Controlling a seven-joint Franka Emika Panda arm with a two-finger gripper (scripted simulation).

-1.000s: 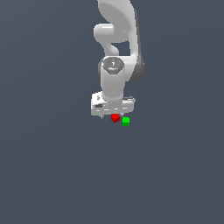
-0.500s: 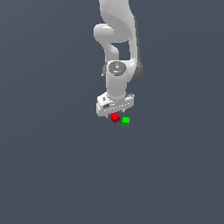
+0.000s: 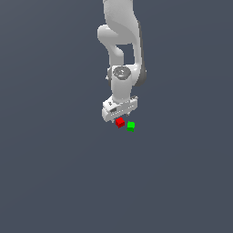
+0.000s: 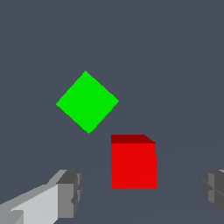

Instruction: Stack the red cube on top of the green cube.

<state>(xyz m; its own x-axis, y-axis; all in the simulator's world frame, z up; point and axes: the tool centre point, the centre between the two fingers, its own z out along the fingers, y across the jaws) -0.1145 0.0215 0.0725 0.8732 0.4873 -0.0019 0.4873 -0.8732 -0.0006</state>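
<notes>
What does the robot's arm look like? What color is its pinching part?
The arm is smooth, rounded and white, with grey shading at its joints and a round grey cap on the wrist. The tool is a blocky white bar. Its two fingers are white with darker grey square tips. No cables show.

A flat, featureless slate-grey ground (image 3: 54, 182) fills the exterior view from edge to edge, with no seams or texture. The wrist view shows the same plain grey surface. No walls, furniture or windows are visible. Lighting is even and diffuse.
</notes>
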